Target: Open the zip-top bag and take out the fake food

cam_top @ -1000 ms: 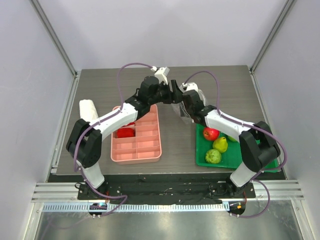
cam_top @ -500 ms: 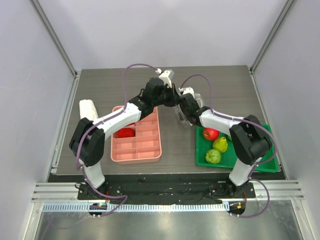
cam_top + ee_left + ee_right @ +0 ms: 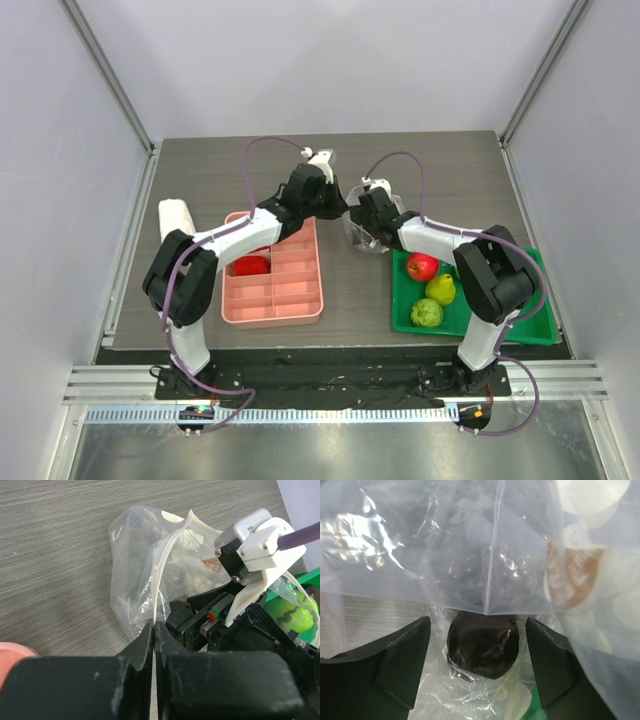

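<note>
Left claw (image 3: 154, 630): the jaws are pressed together and clamped on the white zip strip (image 3: 159, 575) of the zip-top bag (image 3: 135, 570), at the strip's end nearest the wrist.
Right claw (image 3: 477, 630): the jaws stand apart with nothing pinched. Clear film hangs above and beyond both fingers. A dark round shape sits between them behind the film, and I cannot tell which food it is.
Bag's place: it is bunched on the table between the two claws, touching both. The strip arcs up and away from the left claw, so the mouth looks at least partly parted.
Bag's handling: I judge it very light, floppy and slick, since the film crumples and slides rather than holding its shape. The zip strip is the only stiffer part.
Where to grip: on the strip itself, one claw to each lip. A pinch on the bare film would likely slip or gather both layers.
Fake food (image 3: 441, 289): the piece to remove is the dark round shape inside the bag, between the right claw's fingers; more lies outside the bag, just past the right claw toward that arm's base, in the green tray (image 3: 540, 330). There is a red apple (image 3: 421, 267), a pear and a bumpy green fruit (image 3: 427, 313).
Fruit's handling: probably hard, smooth and light, and apt to roll, so it should be gripped across the middle.
Farther out: a pink divided tray (image 3: 272, 300) holding a red piece (image 3: 250, 265) lies under the left arm, behind its claw.
</note>
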Motion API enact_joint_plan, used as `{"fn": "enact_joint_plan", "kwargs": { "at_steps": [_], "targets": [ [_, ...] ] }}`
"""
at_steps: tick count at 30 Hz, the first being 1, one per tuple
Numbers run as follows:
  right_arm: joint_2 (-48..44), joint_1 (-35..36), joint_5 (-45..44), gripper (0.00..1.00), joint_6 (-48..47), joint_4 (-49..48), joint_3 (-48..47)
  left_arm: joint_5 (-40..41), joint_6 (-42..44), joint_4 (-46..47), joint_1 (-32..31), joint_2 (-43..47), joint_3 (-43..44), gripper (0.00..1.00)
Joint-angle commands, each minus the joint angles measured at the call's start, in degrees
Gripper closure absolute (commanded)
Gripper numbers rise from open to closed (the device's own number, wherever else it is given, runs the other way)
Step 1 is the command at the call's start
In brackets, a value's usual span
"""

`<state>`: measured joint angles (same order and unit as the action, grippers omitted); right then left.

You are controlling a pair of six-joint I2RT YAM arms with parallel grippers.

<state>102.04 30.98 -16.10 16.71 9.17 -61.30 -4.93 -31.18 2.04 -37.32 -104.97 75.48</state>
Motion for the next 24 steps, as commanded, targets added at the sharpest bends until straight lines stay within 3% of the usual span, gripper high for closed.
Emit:
{"fn": "enact_joint_plan", "kwargs": {
  "at_steps": [1,6,13,14,15,16,18,20,24],
  "targets": [
    [-3.16,-0.13,1.07,0.17,1.31,4.79,-3.38,0.97,0.59,2.79,0.14,0.11,-1.30,1.00],
    [-2.90,-1.71,1.32,0.18,3.32,4.72,-2.60,0.88,0.68,2.88,0.14,0.99,-2.79,1.00],
    [-5.89,-4.88,8.80,0.32,7.81,3.31,-1.72,-0.60,0.16,2.09,0.14,5.38,-4.82,1.00],
    [-5.80,-4.97,8.89,0.33,7.90,3.31,-1.81,-2.87,-0.02,1.83,0.14,5.56,-4.64,0.96],
    [-5.71,-5.23,9.06,0.34,7.99,3.40,-2.07,-3.50,-0.28,1.13,0.06,5.74,-3.95,0.76],
    [-5.45,-5.84,9.59,0.34,8.07,3.66,-2.42,-3.60,-0.72,0.95,-0.12,6.26,-4.20,0.67],
    [-4.48,-6.81,10.38,0.34,8.69,4.36,-3.03,-2.37,-0.81,2.43,-0.38,8.81,-6.48,0.59],
    [-3.87,-8.83,13.27,0.37,10.09,4.63,-3.39,-1.49,-0.99,4.01,-0.82,11.00,-9.02,0.61],
    [-2.81,-11.38,19.26,0.45,12.38,4.45,-4.79,-0.18,-0.81,10.23,-1.70,14.34,-14.65,0.86]
  ]
}}
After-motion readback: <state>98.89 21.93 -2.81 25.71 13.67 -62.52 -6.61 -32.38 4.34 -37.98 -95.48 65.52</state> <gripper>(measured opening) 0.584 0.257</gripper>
